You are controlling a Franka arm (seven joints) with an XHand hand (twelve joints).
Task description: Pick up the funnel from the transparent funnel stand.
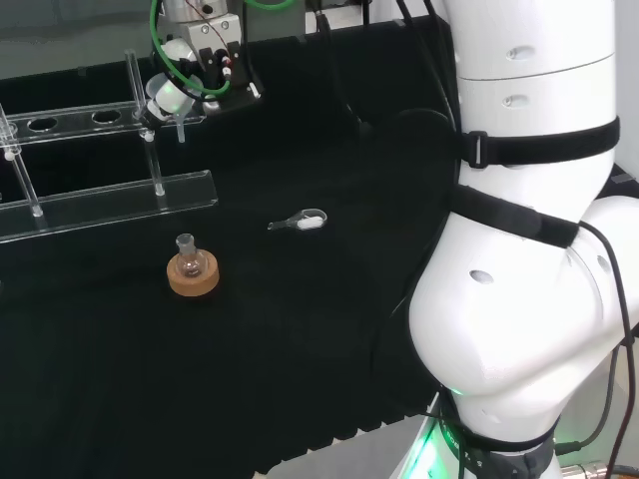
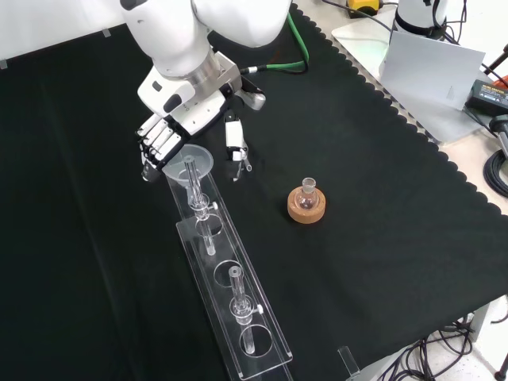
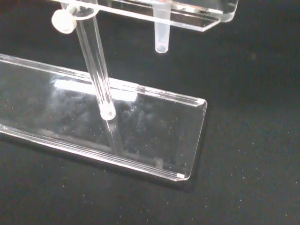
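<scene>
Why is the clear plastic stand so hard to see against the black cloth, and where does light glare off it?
In the wrist view the stand's base plate catches a bright white glare patch beside its post; in the front view the funnel stand shows mostly as pale edges on the cloth; in the head view the funnel looks milky by the hand.

A lab bench, black cloth (image 2: 381,262), clear funnel stand (image 2: 230,309), small flask (image 2: 307,193) on a cork ring (image 2: 306,211), cables (image 2: 496,171) alongside
</scene>
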